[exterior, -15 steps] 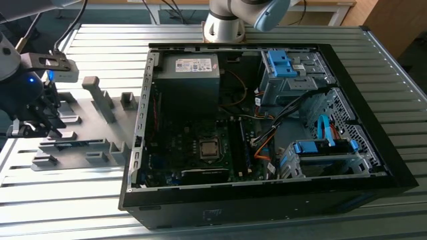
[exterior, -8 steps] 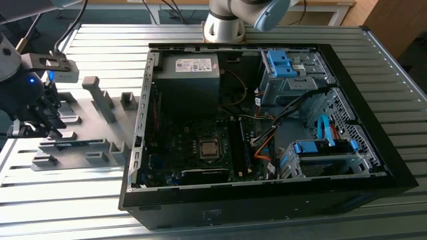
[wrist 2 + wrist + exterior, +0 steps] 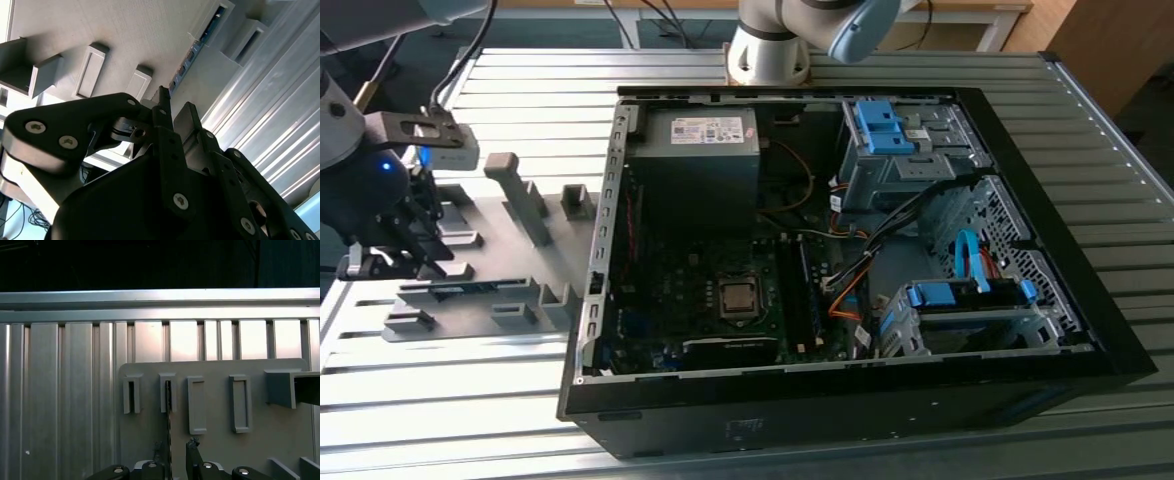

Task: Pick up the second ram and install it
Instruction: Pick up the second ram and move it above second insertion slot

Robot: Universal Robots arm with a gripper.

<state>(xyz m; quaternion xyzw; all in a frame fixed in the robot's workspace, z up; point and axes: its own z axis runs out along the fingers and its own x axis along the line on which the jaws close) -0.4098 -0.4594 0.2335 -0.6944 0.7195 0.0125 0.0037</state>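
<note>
— Where is the ram?

— On the grey plate, standing on its edge, so in the first wrist view it reads as a thin dark line. Its far end sits in the slot of a small block, and its near end runs in between the fingers.

— Gripped, then?

— No. The gripper straddles it with the fingers narrowly apart. One finger is just beside the board, while the other stands clear of it (bare plate shows in the gap).

— Does the second wrist view agree?

— Yes. There the ram is a dark strip running along the plate towards the fingertips, with one tip close against its near end.

— And the wider scene?

— In the exterior view the plate lies on the slatted metal surface, at the exterior view's left of the open case. The gripper is low over the plate. The case lies on its side with its inside facing up, well apart from the ram.
</note>
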